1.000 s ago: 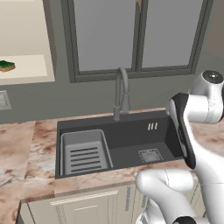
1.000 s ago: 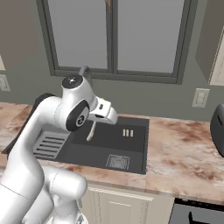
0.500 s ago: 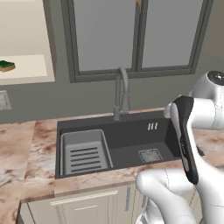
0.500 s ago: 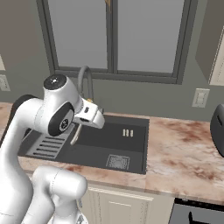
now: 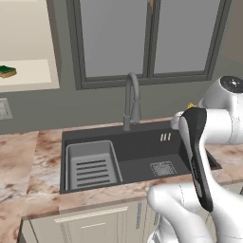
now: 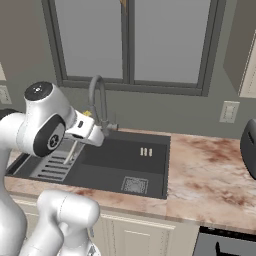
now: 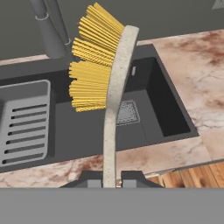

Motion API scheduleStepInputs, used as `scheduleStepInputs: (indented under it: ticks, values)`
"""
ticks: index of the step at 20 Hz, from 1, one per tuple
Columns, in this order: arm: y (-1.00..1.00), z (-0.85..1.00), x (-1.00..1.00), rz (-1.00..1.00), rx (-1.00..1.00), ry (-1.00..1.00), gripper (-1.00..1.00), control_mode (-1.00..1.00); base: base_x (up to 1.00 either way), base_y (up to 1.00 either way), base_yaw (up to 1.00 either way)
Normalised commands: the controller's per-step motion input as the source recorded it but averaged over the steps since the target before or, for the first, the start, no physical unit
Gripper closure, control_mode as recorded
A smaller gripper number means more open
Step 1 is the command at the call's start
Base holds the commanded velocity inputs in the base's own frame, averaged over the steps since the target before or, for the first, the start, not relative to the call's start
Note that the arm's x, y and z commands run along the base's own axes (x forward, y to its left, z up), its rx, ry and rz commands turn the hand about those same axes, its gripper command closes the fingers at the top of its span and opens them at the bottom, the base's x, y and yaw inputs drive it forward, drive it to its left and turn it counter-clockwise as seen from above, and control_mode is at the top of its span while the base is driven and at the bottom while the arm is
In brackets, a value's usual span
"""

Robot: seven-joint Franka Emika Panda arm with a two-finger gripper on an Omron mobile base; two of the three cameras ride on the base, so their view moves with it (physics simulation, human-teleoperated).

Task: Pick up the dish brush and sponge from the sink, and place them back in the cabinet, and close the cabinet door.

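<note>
- One brush (image 7: 114, 87) is lifted above the sink (image 5: 142, 154), its pale handle pinched partway along between the closed fingers of the gripper (image 7: 110, 178), yellow bristles fanning to the left in the hand view.
- The sponge (image 5: 7, 71) already lies on the pale shelf of the open wall cabinet (image 5: 28, 76), well away to the left of the faucet (image 5: 132, 102).
- Judged from this, the brush is the item left to carry to the shelf, and the door is not yet closed.
- The grip sits partway along a long handle, so the brush could swivel or slip out during a wide swing.
- The bristle head sticks far out and could clip the faucet or the cabinet edge on the way across.
- The hand view shows the grip and bristles plainly; the right base view shows the handle as a thin pale stick hanging below the wrist over the drainer tray (image 6: 50, 167).
- The left base view gives the shelf and sponge, with the dark forearm covering the hand.
</note>
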Motion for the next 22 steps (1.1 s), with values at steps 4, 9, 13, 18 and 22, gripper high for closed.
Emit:
scheduleStepInputs:
  ticks: [4, 9, 13, 18, 22]
  values:
    - [0.04, 0.06, -0.02, 0.0, 0.0, 0.0, 1.0, -1.0, 0.0, 0.0, 0.0]
    - [0.0, 0.0, -0.08, 0.0, 0.0, 0.0, 1.0, -1.0, 0.0, 0.0, 0.0]
    - [0.0, 0.0, 0.0, 0.0, 0.0, 0.0, 1.0, 1.0, -0.33, 0.0, 0.0]
    - [0.0, 0.0, 0.0, 0.0, 0.0, 0.0, 1.0, 1.0, -0.48, 0.0, 0.07]
    - [0.0, 0.0, 0.0, 0.0, 0.0, 0.0, 1.0, 1.0, -0.56, 0.01, 0.16]
